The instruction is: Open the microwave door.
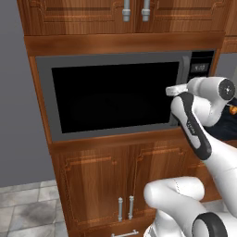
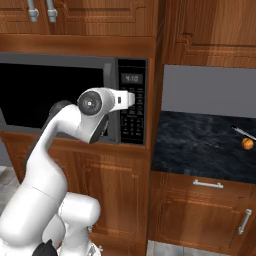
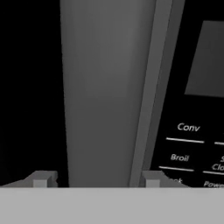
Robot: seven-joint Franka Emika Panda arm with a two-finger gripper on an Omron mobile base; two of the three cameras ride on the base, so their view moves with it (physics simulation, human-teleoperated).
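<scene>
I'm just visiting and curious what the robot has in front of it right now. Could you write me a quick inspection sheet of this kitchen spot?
Surface: dark stone counter to the right of the microwave.
Job's things: microwave built into wooden cabinetry; microwave door looks closed; its vertical grey handle stands beside the keypad.
Clutter: a small orange object and a thin utensil on the counter.
Grippers: gripper open, one fingertip on each side of the handle; contact cannot be told.
Cables: nothing seen.
Surroundings: wooden cabinet doors above and below, grey wall, tiled floor.
</scene>
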